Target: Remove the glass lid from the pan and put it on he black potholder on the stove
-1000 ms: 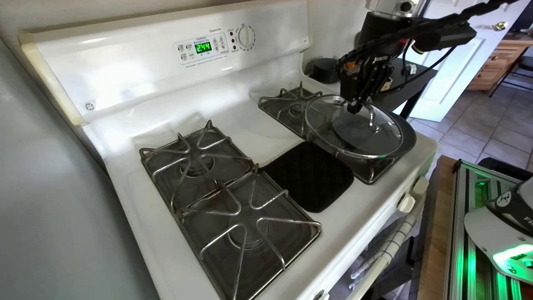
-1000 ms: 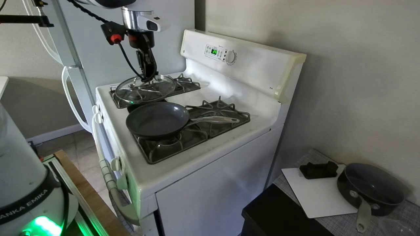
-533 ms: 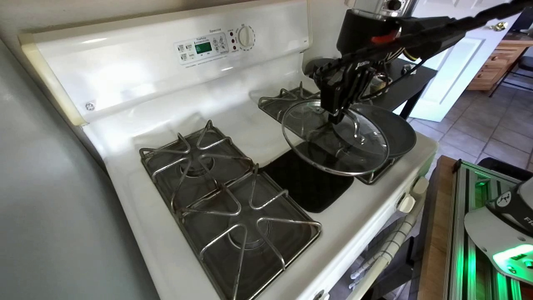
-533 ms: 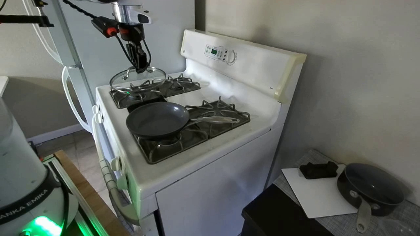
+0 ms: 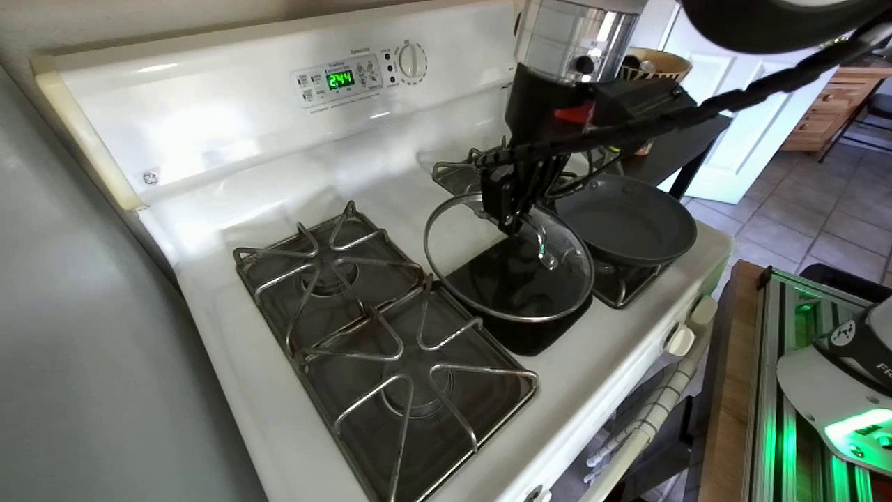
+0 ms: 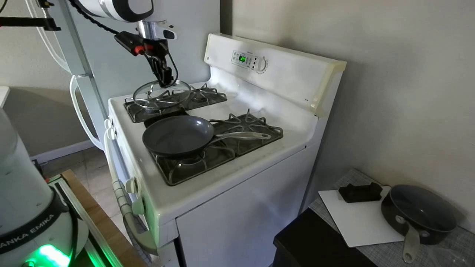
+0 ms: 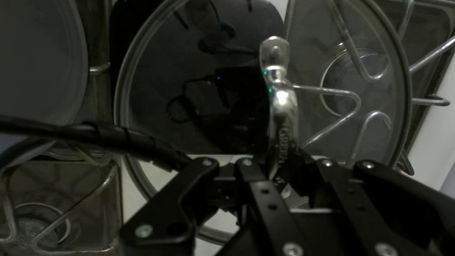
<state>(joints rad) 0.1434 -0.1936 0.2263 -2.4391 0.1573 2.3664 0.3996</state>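
Observation:
The clear glass lid [image 5: 453, 261] has a metal rim and an arched metal handle [image 7: 282, 106]. My gripper [image 5: 512, 226] is shut on that handle and holds the lid in the air, roughly level; the fingertips are partly hidden in the wrist view [image 7: 280, 165]. The lid is above the black potholder [image 5: 533, 338], whose front part shows beyond the rim. The potholder also shows through the glass and past the rim in the wrist view [image 7: 122, 25]. The dark pan [image 5: 631, 219] sits uncovered on a front burner, also in an exterior view [image 6: 178, 135].
The white stove [image 5: 369, 199] has metal grates [image 5: 418, 383] on both sides of the potholder. The back control panel [image 5: 341, 80] rises behind. The pan's handle [image 6: 245, 135] points toward the back. A smaller pot [image 6: 423, 211] stands on a side table.
My gripper has carried the lid sideways, from partly over the pan to above the potholder. It rose a little and then came lower. The pan and potholder have not moved.

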